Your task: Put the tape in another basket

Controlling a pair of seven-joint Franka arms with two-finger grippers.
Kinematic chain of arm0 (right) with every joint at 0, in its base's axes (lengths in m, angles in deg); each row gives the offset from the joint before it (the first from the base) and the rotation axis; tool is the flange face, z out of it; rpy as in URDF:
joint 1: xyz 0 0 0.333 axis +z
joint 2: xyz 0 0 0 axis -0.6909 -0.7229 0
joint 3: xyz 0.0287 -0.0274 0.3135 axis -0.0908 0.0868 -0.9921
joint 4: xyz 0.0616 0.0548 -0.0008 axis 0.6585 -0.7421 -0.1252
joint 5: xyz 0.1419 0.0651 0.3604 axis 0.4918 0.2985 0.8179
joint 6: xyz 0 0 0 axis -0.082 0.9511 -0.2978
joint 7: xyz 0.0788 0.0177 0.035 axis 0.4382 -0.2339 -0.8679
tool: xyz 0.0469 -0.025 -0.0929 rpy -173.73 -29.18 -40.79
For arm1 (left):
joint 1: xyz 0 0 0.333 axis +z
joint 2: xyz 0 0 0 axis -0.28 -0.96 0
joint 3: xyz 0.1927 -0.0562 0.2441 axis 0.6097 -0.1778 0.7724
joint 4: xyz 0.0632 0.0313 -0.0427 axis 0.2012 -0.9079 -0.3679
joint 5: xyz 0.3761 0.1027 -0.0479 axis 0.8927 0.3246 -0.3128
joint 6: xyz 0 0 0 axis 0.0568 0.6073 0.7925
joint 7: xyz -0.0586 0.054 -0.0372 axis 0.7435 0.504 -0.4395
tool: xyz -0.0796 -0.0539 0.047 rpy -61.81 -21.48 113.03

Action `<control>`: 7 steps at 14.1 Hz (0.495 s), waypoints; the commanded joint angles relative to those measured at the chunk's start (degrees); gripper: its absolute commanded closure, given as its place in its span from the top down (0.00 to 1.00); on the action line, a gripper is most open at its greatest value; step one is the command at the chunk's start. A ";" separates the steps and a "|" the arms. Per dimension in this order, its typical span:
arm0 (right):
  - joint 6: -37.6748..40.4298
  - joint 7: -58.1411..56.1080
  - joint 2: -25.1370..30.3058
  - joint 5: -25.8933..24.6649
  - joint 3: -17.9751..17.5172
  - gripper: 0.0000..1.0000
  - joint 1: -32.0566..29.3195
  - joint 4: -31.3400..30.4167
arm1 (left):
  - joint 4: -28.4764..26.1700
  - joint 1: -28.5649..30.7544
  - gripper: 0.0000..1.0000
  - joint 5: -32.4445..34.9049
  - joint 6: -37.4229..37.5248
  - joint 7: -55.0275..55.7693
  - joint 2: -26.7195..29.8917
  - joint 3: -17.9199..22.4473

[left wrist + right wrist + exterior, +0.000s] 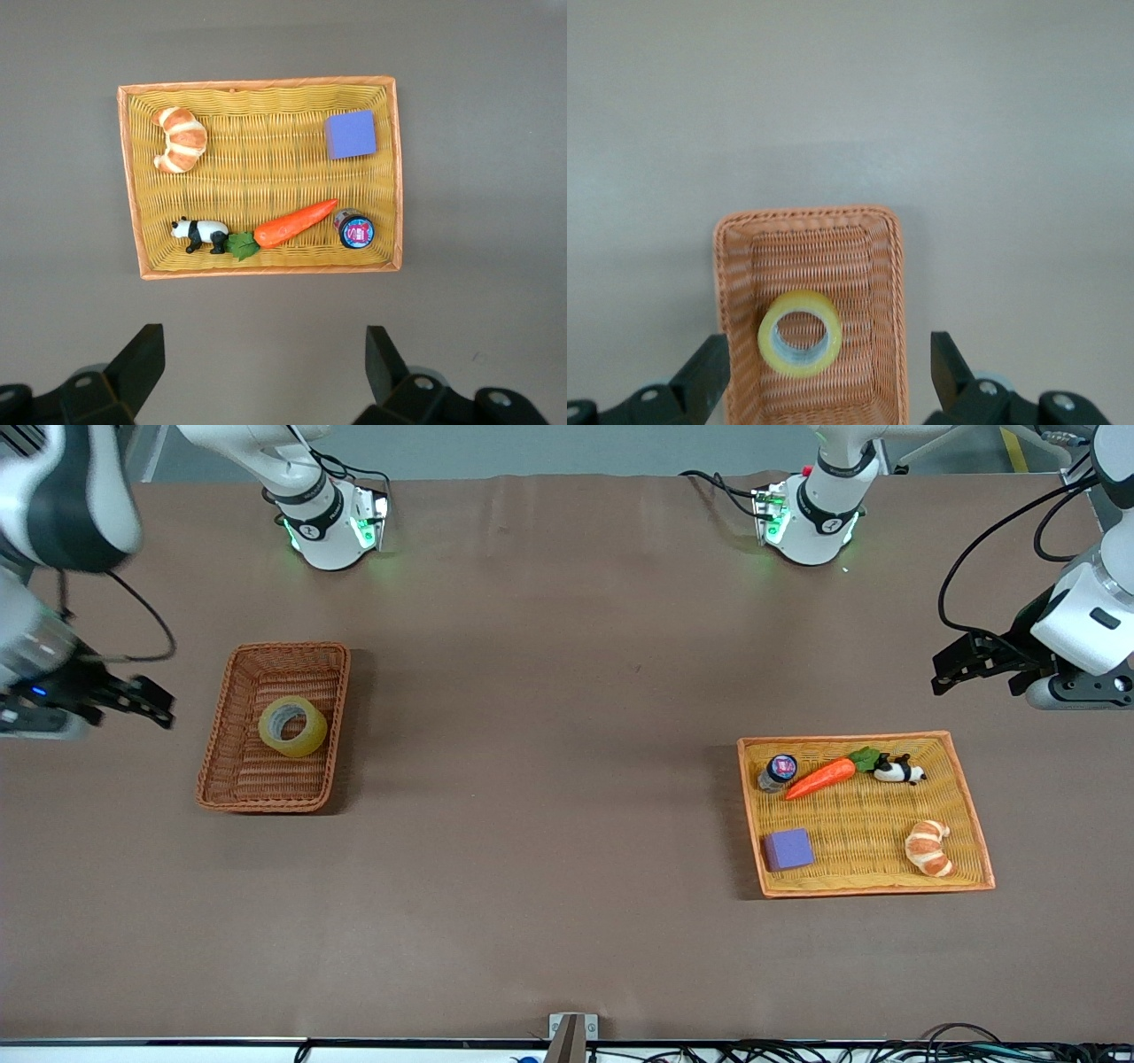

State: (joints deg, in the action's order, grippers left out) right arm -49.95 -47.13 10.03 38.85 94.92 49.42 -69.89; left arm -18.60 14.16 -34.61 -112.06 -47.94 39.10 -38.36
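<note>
While the translucent yellowish tape roll (293, 726) lies in the reddish-brown wicker basket (232, 779), both grippers, right gripper (151, 701) at nine o'clock, left gripper (961, 664) at three, hang spread apart, empty.

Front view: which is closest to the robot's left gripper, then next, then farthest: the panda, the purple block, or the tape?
From the left gripper:
1. Panda, in the yellow tray, along its edge toward the robots.
2. Purple block, same tray, nearer the camera.
3. Tape, in the brown basket at the right arm's end.

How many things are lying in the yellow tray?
5: bottle, carrot and panda along the rim farther from the front camera; purple block and croissant nearer. None seems hidden.
</note>
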 commanded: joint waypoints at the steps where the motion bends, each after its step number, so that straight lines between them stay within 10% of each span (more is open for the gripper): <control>1: 8.98 0.74 -1.94 2.59 -1.25 1.00 -3.25 9.62 | 1.61 0.00 1.00 1.29 1.27 2.03 -0.55 -0.72; 7: 19.65 0.64 -1.93 3.65 -1.51 1.00 -2.91 17.11 | 1.52 -0.36 1.00 1.29 1.27 2.99 -0.64 -0.98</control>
State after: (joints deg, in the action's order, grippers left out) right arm -31.23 -47.03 9.70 41.29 94.45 47.07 -54.45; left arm -18.56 13.96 -34.61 -112.05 -46.39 39.10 -38.87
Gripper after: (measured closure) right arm 0.000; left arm 0.000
